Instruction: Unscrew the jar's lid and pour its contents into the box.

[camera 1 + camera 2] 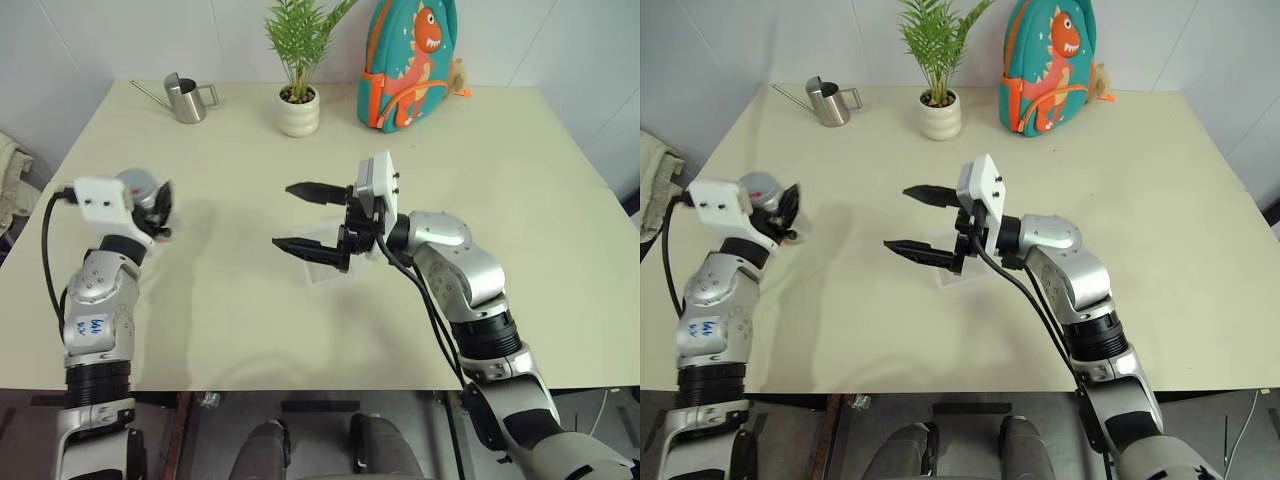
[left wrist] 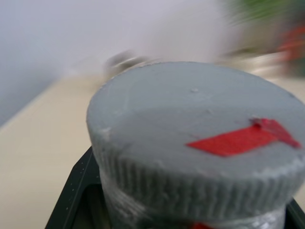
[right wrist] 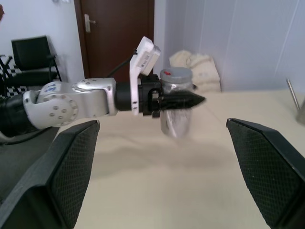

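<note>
Grey screw lid (image 2: 190, 138), ribbed at the edge and marked with a strip of red tape, seated on the clear plastic jar (image 3: 175, 114); not yet unscrewed. Clamped about the jar's body, below the cap: left end effector (image 3: 178, 101), black fingers pressed to either side, jar raised clear of the cream worktop (image 1: 250, 300) out at the left. Contents too hard to make out through the wall.

Further right, near the middle: right end effector (image 1: 300, 217), fingers spread wide apart and empty, aimed leftward toward the jar but well apart from it. Just beneath and behind those fingers, flat on the worktop: translucent box (image 1: 325, 262), partly hidden by the wrist.

Step in hand, by judgement: jar gripped and lifted, lid about to be tackled. Next move, likely: closing the gap between the two, setting the open fingers round the ribbed edge of the cap, then twisting while keeping the jar firmly pinned; afterwards, tipping over the box. Risk: jar slipping or turning in the clamp.

Writing: blue handwritten marks on the left forearm (image 1: 96, 325), not legible. No brand or label readable on jar or lid. At the far edge, unmarked steel watering can (image 1: 186, 98), potted plant (image 1: 299, 95), and dinosaur-print backpack (image 1: 410, 62).
</note>
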Controlling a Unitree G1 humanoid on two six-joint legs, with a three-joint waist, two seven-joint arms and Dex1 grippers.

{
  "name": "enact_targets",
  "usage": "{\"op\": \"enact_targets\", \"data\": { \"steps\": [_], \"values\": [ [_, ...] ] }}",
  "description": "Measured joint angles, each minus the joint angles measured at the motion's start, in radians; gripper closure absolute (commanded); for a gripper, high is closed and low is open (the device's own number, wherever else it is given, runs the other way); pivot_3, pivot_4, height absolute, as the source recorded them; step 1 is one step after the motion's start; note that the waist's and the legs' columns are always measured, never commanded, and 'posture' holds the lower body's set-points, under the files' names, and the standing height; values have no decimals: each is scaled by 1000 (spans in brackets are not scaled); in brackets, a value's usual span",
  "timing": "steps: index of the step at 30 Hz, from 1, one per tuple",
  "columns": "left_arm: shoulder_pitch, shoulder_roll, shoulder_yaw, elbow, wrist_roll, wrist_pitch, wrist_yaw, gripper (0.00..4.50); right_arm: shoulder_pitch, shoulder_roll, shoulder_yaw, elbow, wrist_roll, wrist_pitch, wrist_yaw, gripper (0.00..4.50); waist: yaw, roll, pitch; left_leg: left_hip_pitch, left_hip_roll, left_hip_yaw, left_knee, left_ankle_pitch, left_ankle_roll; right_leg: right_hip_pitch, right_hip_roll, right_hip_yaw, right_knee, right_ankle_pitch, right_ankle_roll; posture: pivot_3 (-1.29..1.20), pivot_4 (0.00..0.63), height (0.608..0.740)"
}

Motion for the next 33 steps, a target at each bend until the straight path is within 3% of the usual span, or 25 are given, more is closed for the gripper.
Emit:
{"op": "enact_targets", "data": {
  "steps": [3, 7, 31, 33],
  "values": [
    [12, 92, -34, -123, -130, 132, -194, 2316, -66, 4, -3, -13, 28, 86, -43, 0, -1, 0, 0, 1, 0, 0, -1, 0, 0, 0, 0, 0, 0, 0, 0, 0, 150, 740],
    [1, 115, -97, -145, -165, 207, -313, 2316, -132, 33, -5, -14, 62, 169, -88, 0, -1, 1, 0, 1, 1, 0, -2, 1, 0, 0, 2, 0, 0, 1, -2, 0, 150, 740],
    [-98, 49, -176, -124, -120, 221, -422, 2316, -139, 71, 86, 42, -27, 172, -128, 0, -1, 1, 0, 0, -3, 3, -2, 1, 1, -2, 3, 1, 0, 1, -1, 0, 150, 740],
    [-98, 46, -176, -124, -118, 221, -423, 2316, -139, 71, 86, 47, -28, 171, -128, 383, -1, 1, 0, 0, -3, 3, -3, 1, 1, -2, 3, 1, 0, 1, -1, 0, 150, 740]
  ]
}}
